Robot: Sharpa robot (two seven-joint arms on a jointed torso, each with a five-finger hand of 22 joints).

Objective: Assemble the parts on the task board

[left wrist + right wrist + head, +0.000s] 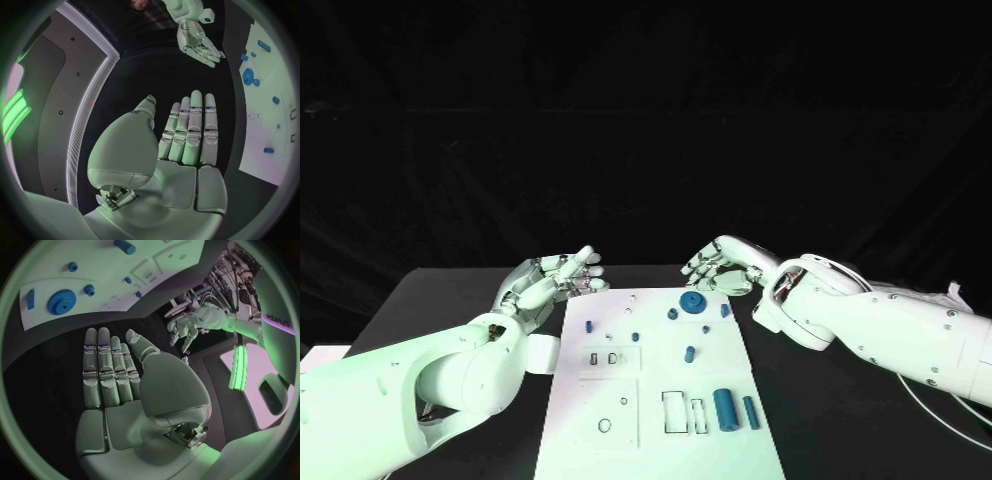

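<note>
The white task board (653,440) lies in the middle of the black table. A blue gear (692,301) sits near its far edge, with small blue pieces (672,314) around it and two blue cylinders (726,409) near the front right. My left hand (557,279) hovers at the board's far left corner, fingers slightly curled and close together, holding nothing; its palm (187,135) is bare. My right hand (724,267) hangs above the board's far right corner, also bare (112,375). The gear (61,302) and board (150,255) lie beyond its fingers.
Black table surface (444,300) runs to both sides of the board. A white cable (935,410) trails by the right arm. Outlined slots (675,412) and small holes mark the board's near half.
</note>
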